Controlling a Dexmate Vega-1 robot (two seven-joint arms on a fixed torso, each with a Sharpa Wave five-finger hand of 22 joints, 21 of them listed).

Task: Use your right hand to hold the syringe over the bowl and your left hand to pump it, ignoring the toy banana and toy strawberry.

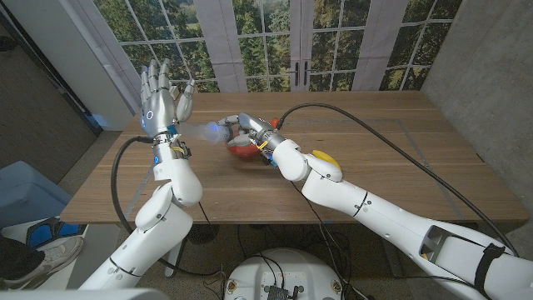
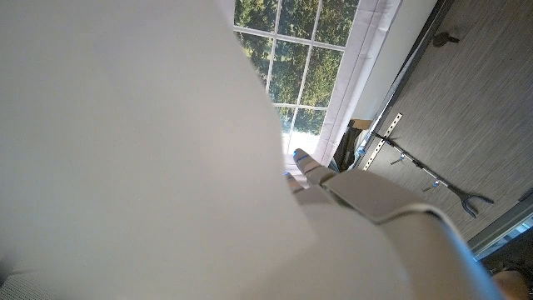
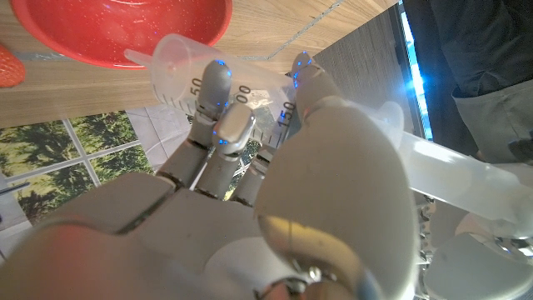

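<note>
In the head view your right hand (image 1: 252,133) is out over the middle of the table (image 1: 400,158), fingers wrapped around the syringe (image 1: 218,130), which lies roughly level with its long axis running across the table; its pale, blurred end sticks out of the hand toward the table's left edge. The hand sits right over the red bowl (image 1: 242,150), which rests on the wood a little toward the far edge, and the right forearm reaches in from the near right corner with a black cable arcing above it. A yellow shape, probably the toy banana (image 1: 325,157), peeks out just behind that forearm, near the middle of the table. Your left hand (image 1: 160,100) is lifted well above the table's far left corner, forearm nearly upright, fingers straight, slightly apart and pointing up, holding nothing but with its wrist right beside the syringe's plunger end. In the left wrist view a white, blurred arm casing (image 2: 125,150) covers most of the frame, with window panes and a grey wall beyond it; you cannot tell the hand's state from here. In the right wrist view the right hand's fingers (image 3: 218,92) curl around the clear, graduated syringe barrel (image 3: 179,57), whose nozzle tip lies beside the rim of the red bowl (image 3: 125,33), and the toy strawberry (image 3: 8,68) sits just beside the bowl.
</note>
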